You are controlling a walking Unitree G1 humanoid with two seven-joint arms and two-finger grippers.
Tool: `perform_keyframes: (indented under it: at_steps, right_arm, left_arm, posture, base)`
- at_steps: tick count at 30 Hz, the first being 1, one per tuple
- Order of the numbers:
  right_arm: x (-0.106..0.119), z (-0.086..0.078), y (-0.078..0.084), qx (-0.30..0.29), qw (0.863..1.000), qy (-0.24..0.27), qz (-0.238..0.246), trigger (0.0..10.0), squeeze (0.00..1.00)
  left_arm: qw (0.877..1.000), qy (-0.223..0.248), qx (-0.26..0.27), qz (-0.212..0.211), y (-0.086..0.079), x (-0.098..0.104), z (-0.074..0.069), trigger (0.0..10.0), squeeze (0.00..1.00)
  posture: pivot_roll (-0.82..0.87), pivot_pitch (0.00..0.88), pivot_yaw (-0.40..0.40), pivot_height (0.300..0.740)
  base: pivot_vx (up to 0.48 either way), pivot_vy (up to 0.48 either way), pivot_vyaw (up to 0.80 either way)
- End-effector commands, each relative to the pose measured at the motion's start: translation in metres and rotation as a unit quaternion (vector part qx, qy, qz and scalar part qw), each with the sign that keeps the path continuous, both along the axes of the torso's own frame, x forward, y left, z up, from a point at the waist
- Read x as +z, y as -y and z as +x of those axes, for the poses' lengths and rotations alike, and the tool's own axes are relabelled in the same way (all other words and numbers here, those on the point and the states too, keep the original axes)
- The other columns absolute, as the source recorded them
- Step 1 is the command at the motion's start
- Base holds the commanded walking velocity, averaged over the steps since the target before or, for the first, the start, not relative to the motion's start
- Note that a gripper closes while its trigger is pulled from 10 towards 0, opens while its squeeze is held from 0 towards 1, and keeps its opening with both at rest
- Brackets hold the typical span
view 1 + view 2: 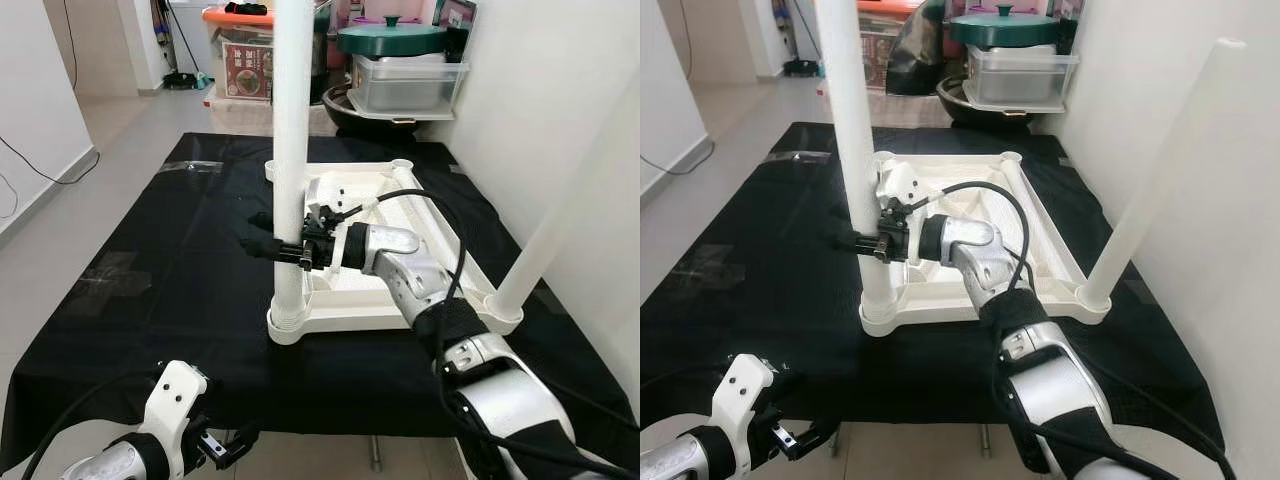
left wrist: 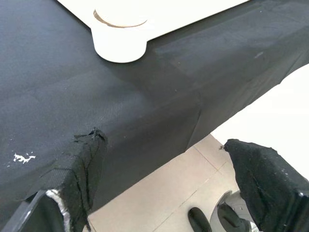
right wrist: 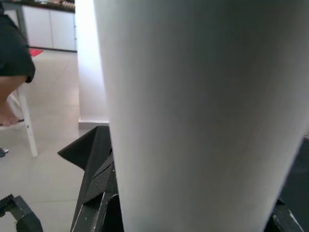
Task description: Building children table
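Note:
A white children's table top (image 1: 400,303) lies upside down on a black cloth (image 1: 180,270). An upright white leg (image 1: 292,120) stands in its near left corner socket (image 2: 118,41). My right gripper (image 1: 277,246) is shut on this leg a little above the socket, its black fingers (image 3: 94,183) on both sides of it. A second white leg (image 1: 560,220) leans in the near right corner. My left gripper (image 1: 225,445) hangs open and empty above the cloth's near edge, its fingers (image 2: 84,169) wide apart.
Behind the cloth stand a green-lidded pot (image 1: 392,38), a clear container (image 1: 405,85) and an orange-lidded box (image 1: 240,50). A white wall runs close on the right. A person's leg (image 3: 9,116) and a chair leg are off to one side.

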State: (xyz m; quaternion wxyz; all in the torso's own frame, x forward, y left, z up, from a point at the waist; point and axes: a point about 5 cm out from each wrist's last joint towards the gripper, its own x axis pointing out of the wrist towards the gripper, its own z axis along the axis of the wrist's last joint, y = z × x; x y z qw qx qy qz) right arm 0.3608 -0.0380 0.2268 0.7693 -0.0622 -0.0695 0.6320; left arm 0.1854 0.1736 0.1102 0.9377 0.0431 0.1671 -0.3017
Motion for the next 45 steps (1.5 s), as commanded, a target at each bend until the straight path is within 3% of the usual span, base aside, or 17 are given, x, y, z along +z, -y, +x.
perform_keyframes:
  at_steps: [1, 10, 14, 24, 35, 45]
  right_arm:
    - [-0.002, 0.001, -0.006, 0.01, 0.999, 0.009, -0.029, 0.0, 0.0]
    - [0.001, 0.001, -0.013, 0.023, 0.999, 0.016, -0.036, 0.0, 0.0]
    - [-0.01, -0.002, -0.015, 0.035, 0.998, 0.003, -0.046, 0.0, 0.0]
    - [-0.018, -0.006, -0.016, 0.041, 0.989, -0.127, 0.059, 0.0, 0.0]
    - [-0.037, -0.014, -0.017, 0.037, 0.99, -0.127, 0.053, 0.0, 0.0]
    - [-0.051, -0.018, -0.012, -0.007, 0.988, -0.14, 0.056, 0.0, 0.0]
  left_arm:
    - [1.0, -0.003, -0.004, -0.007, 0.005, 0.0, -0.001, 10.0, 0.0]
    - [1.0, 0.0, -0.003, -0.007, 0.007, 0.001, 0.001, 10.0, 0.0]
    - [1.0, -0.001, 0.0, -0.009, 0.008, 0.0, 0.001, 10.0, 0.0]
    - [1.0, -0.005, 0.01, -0.022, 0.007, -0.002, 0.003, 10.0, 0.0]
    - [1.0, 0.0, 0.02, -0.015, 0.003, -0.003, 0.008, 10.0, 0.0]
    - [0.999, 0.0, 0.036, -0.006, -0.001, -0.006, 0.011, 10.0, 0.0]
  posture:
    - [0.15, 0.0, -0.101, 0.74]
    - [0.16, 0.0, -0.111, 0.74]
    - [0.16, 0.0, -0.111, 0.74]
    - [0.15, 0.0, -0.103, 0.74]
    - [0.15, 0.0, -0.102, 0.74]
    - [0.15, 0.0, -0.1, 0.74]
  base:
    - [0.0, 0.0, 0.0]
    - [0.0, 0.0, 0.0]
    - [0.0, 0.0, 0.0]
    - [0.0, 0.0, 0.0]
    - [0.0, 0.0, 0.0]
    - [0.0, 0.0, 0.0]
